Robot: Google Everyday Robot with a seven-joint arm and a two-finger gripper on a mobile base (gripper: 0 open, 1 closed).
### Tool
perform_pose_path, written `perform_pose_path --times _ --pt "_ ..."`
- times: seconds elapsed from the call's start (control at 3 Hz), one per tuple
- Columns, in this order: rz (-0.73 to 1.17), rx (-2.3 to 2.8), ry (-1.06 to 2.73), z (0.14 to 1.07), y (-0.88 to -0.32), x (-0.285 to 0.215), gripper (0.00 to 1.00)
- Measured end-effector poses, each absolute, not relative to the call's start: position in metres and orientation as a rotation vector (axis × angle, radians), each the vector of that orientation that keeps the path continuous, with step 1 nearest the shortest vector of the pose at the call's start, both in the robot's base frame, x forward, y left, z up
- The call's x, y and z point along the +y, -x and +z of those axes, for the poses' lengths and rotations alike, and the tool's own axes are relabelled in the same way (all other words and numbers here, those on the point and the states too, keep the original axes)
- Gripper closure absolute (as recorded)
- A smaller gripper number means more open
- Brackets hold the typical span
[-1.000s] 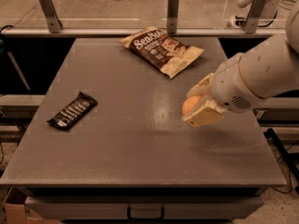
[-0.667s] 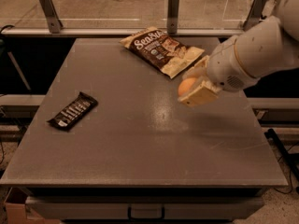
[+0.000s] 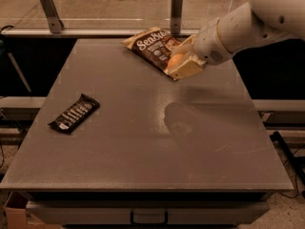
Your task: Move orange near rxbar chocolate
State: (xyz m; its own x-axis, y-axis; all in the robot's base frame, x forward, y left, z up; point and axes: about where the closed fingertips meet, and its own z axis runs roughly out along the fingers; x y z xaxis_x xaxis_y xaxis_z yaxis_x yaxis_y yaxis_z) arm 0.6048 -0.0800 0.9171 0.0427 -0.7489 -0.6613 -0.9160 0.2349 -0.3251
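Gripper (image 3: pixel 181 65) upper right of centre, fingers clamped round orange (image 3: pixel 174 60), held above bench (image 3: pixel 143 171), over snack bag (image 3: pixel 148 44). Orange prob firm, light, smooth, rolls if dropped; hold across widest part. Rxbar chocolate (image 3: pixel 74 113) mid-left, well apart.

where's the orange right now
Camera view, back right: the orange is held up in the gripper beside the snack bag, well away from the black bar.

The tool (image 3: pixel 180 64), clamped on the orange (image 3: pixel 174 61), has moved back and now overlaps the snack bag (image 3: pixel 148 45)
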Motion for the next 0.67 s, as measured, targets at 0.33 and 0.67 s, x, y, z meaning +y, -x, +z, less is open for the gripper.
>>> perform_pose_path --times 0.33,0.67 --pt "0.335 1.68 1.552 0.908 -0.624 -0.063 1.0" --pt "0.443 1.606 1.572 0.898 -0.617 -0.024 1.0"
